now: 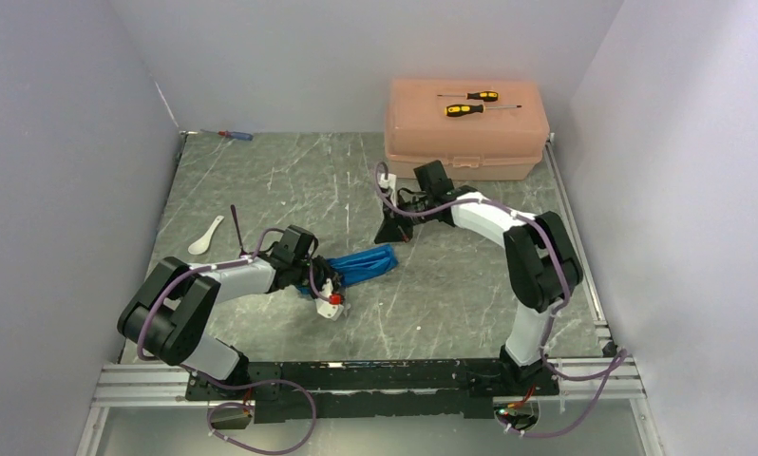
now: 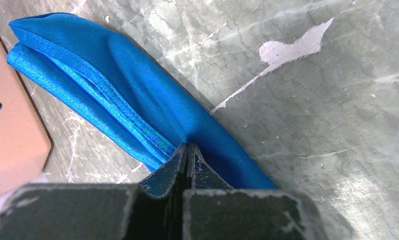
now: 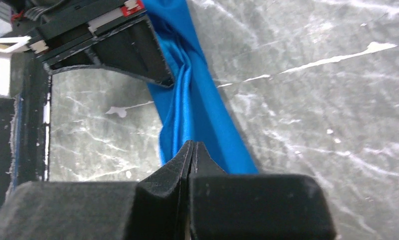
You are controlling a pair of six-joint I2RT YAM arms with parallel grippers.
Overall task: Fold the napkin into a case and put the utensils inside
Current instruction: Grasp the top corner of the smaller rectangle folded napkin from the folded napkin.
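Note:
The bright blue napkin (image 1: 366, 264) lies bunched into a long narrow strip on the table between my two grippers. My left gripper (image 1: 335, 283) is shut on its near left end; in the left wrist view the jaws (image 2: 187, 150) meet on the cloth (image 2: 117, 85). My right gripper (image 1: 392, 237) is shut but empty above its far right end; in the right wrist view the closed tips (image 3: 193, 147) hover over the cloth (image 3: 197, 100). The white spoon (image 1: 204, 237) and the dark purple fork (image 1: 235, 226) lie at the left, beyond my left arm.
The peach plastic box (image 1: 465, 133) stands at the back right with two yellow-and-black screwdrivers (image 1: 470, 103) on its lid. A small blue-and-red screwdriver (image 1: 233, 135) lies at the back left. My left gripper's body (image 3: 112, 45) shows in the right wrist view.

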